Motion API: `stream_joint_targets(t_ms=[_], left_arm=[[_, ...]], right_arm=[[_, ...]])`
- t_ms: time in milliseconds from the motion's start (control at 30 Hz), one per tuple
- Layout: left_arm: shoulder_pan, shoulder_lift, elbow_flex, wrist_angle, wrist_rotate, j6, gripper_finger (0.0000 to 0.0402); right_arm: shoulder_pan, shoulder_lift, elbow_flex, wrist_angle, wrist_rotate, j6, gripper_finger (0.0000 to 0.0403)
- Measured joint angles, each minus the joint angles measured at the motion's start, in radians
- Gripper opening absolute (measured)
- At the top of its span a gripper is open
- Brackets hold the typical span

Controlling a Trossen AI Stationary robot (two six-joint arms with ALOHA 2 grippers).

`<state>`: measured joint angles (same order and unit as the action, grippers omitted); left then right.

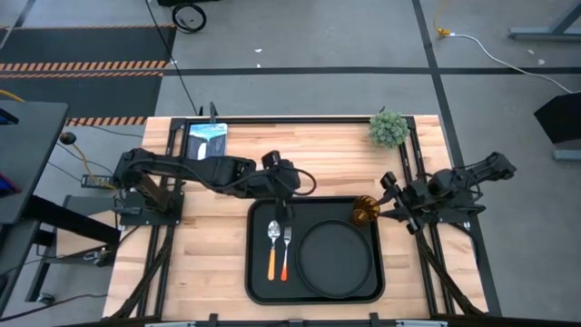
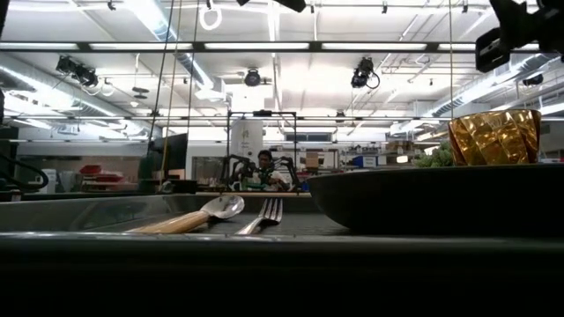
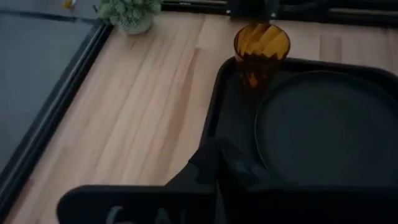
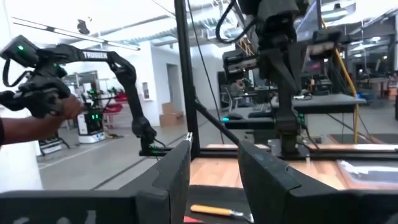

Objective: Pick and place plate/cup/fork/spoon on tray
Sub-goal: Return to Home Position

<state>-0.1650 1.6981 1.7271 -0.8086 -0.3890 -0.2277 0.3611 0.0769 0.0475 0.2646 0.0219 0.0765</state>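
Centrally, the large black rectangular tray (image 1: 315, 292) holds the round matte black plate (image 1: 338, 258), with the amber textured glass cup (image 1: 366, 212) at its far right corner. Beside the plate lie the orange-handled fork (image 1: 285, 252) and yellow-handled spoon (image 1: 272, 248). The left gripper (image 1: 282, 209) hovers over the tray's far edge, its fingers shut; the right gripper (image 1: 391, 202) stands parted near the cup.

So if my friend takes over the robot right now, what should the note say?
Left gripper: over the tray's far edge, just above the spoon and fork, holding nothing visible; shut.
Right gripper: at the table's right side near the cup, open and empty.
On the tray: spoon and fork side by side on the left, plate on the right, cup upright at the far right corner.
Done: all four look placed.
Left: probably only pulling both arms back.
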Motion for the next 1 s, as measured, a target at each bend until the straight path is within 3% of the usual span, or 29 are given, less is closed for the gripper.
stream_joint_targets(t_ms=[400, 567, 733, 1000], left_arm=[[0.011, -0.006, 0.0, 0.148, -0.063, 0.264, 0.0008], [0.01, -0.006, 0.0, 0.259, -0.063, 0.295, 0.0009], [0.01, -0.006, 0.0, 0.38, -0.062, 0.325, 0.001], [0.008, -0.006, 0.0, 0.519, -0.059, 0.26, 0.0011]], right_arm=[[0.0, -0.074, -0.04, 0.002, 0.019, 0.019, 0.0142], [0.0, -0.073, -0.04, -0.011, 0.11, 0.003, 0.0142], [0.0, -0.072, -0.04, -0.018, 0.274, 0.026, 0.0142], [0.0, -0.072, -0.04, -0.012, 0.299, 0.026, 0.0142]])
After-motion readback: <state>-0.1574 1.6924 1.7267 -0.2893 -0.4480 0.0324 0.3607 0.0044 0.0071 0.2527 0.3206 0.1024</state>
